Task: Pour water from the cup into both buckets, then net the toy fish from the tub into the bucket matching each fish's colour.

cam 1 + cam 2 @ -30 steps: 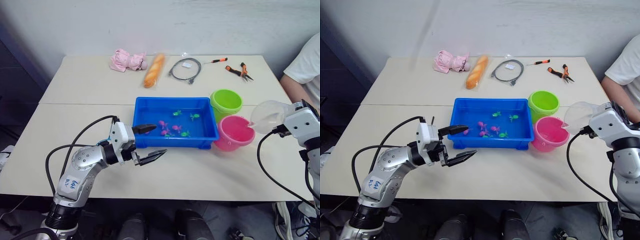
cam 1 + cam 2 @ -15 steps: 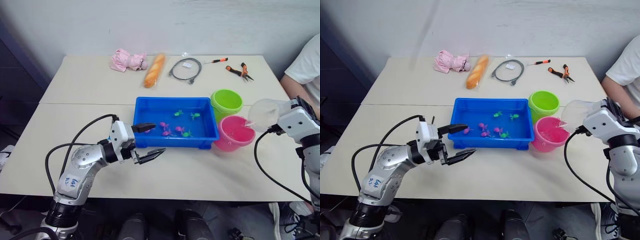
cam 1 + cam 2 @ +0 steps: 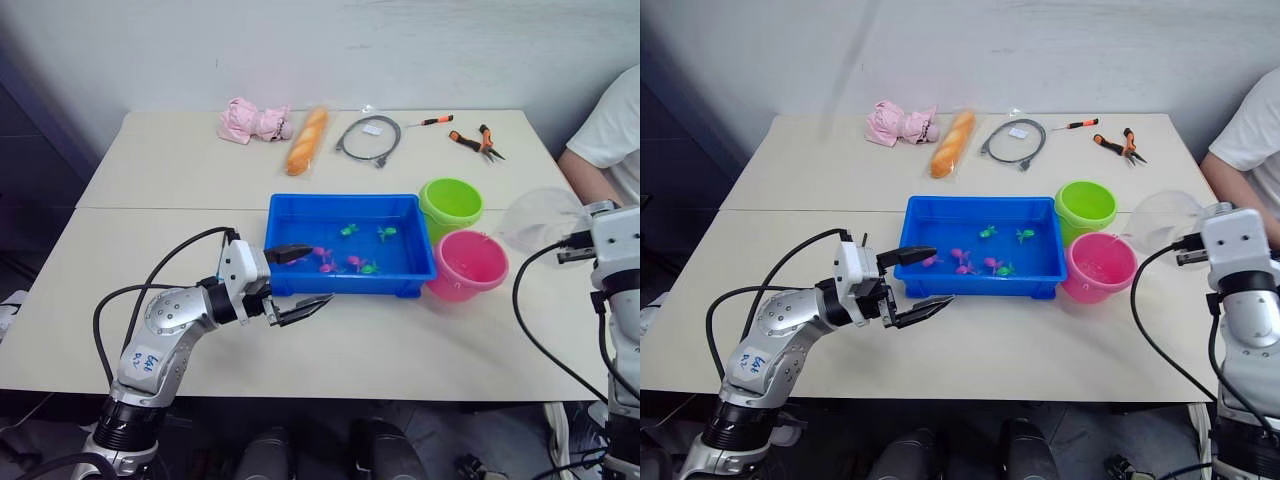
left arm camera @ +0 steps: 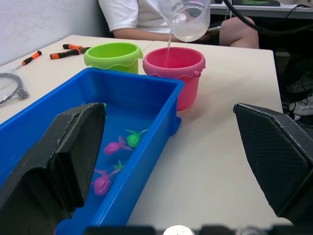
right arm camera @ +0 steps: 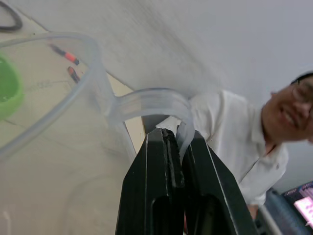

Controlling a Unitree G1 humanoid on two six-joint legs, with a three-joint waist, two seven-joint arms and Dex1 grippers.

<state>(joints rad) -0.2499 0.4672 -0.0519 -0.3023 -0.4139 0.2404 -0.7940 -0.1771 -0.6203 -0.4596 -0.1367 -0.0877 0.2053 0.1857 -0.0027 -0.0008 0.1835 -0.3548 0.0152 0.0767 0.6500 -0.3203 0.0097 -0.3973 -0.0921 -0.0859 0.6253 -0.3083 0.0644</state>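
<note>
My right gripper (image 5: pixel 176 134) is shut on the handle of the clear cup (image 3: pixel 541 215). The cup hangs tilted just right of and above the pink bucket (image 3: pixel 468 263). In the left wrist view a thin stream runs from the cup (image 4: pixel 189 19) into the pink bucket (image 4: pixel 174 63). The green bucket (image 3: pixel 452 201) stands right behind the pink one. Both touch the right end of the blue tub (image 3: pixel 345 198), where several pink and green toy fish (image 3: pixel 353 262) lie in shallow water. My left gripper (image 3: pixel 320 275) is open at the tub's front left corner, with nothing in it.
Along the table's far edge lie a pink plush toy (image 3: pixel 255 120), a bread loaf (image 3: pixel 308 140), a grey coiled cable (image 3: pixel 368 138), a screwdriver (image 3: pixel 437 120) and pliers (image 3: pixel 478 142). A person in a white shirt (image 3: pixel 612 130) sits at the right end.
My right gripper has barely moved, and the cup still pours into the pink bucket. The left arm has barely moved.
</note>
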